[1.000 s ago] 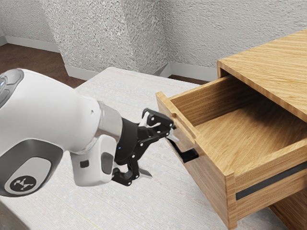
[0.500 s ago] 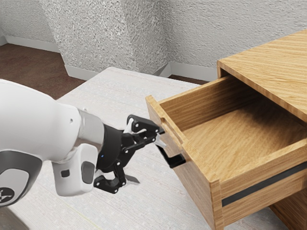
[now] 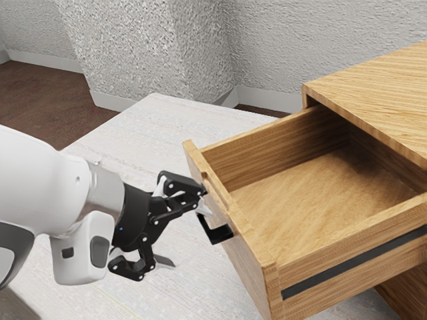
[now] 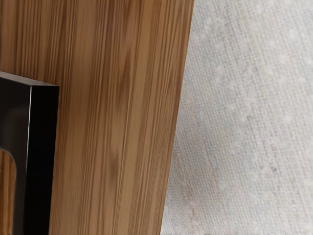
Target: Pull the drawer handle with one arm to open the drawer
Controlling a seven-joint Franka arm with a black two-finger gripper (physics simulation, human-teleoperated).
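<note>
the main risk, as i read it, is the hold: the gripper [image 3: 187, 237] is spread wide and not clamped, with only its upper finger [image 3: 195, 200] hooked at the black handle [image 3: 220, 232], so a pull that drifts sideways or dips could let that finger slide off the bar. the lower finger [image 3: 143, 263] hangs close over the table [image 3: 167, 127] and could scrape it if the hand sinks. the drawer [image 3: 267, 150] already stands well out of the cabinet [image 3: 373, 87], its empty inside open to view, so a hard tug could overrun its travel. the arm comes in low from the exterior view's left, forearm nearly level, the hand pointing toward the drawer front; in the wrist view the handle [image 4: 34, 161] sits just ahead against the wood.
</note>
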